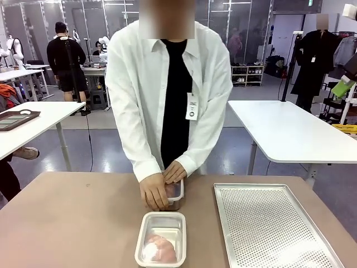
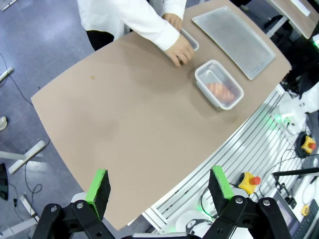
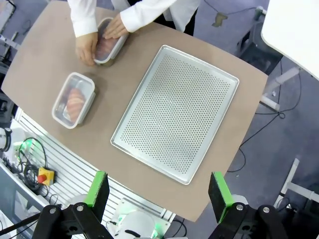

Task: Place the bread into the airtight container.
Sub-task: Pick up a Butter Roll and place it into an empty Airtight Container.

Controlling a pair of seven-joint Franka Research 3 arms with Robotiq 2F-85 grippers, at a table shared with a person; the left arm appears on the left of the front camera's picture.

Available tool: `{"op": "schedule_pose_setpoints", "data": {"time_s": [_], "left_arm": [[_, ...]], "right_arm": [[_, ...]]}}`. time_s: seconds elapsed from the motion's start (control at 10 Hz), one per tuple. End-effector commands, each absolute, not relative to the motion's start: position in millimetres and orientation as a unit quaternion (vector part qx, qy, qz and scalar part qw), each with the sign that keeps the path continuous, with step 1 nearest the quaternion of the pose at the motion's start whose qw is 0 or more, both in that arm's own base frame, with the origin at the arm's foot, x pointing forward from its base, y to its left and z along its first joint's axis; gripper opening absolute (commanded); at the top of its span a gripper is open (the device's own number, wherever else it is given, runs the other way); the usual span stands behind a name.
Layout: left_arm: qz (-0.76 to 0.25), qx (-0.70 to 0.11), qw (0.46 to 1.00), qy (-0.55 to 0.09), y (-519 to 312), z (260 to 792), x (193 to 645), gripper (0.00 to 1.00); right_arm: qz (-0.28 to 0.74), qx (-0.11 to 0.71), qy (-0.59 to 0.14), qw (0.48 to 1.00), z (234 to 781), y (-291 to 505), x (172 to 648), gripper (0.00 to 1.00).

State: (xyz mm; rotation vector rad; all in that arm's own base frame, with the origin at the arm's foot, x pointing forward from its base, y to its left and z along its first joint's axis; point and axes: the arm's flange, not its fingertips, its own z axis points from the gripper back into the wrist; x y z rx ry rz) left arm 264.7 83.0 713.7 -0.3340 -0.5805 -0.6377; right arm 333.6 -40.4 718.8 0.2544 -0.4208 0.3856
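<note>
Bread (image 1: 162, 249) lies in an open clear container (image 1: 161, 219) at lower centre of the brown bench (image 1: 72, 223). Above it, a person's hands (image 1: 154, 191) press a second container (image 1: 176, 190). A perforated tray (image 1: 268, 223) sits right. Both arms' jaws are spread, empty.

Table (image 1: 67, 223): container (image 1: 162, 239) at near centre, bread (image 1: 160, 249) inside. Behind it, second container (image 1: 175, 191) under the person's hands (image 1: 154, 191), at the far edge. Tray (image 1: 273, 226) to the right of both.
</note>
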Motion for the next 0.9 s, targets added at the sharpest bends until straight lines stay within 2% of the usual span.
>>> {"op": "schedule_pose_setpoints", "data": {"time_s": [0.0,0.8], "left_arm": [[-0.317,-0.162,0.892,-0.28,83.7,715.3,264.8,1.0],[-0.317,-0.162,0.892,-0.28,83.7,715.3,264.8,1.0]], "right_arm": [[0.19,0.126,-0.207,0.951,719.2,-41.0,331.8,1.0],[0.19,0.126,-0.207,0.951,719.2,-41.0,331.8,1.0]]}}
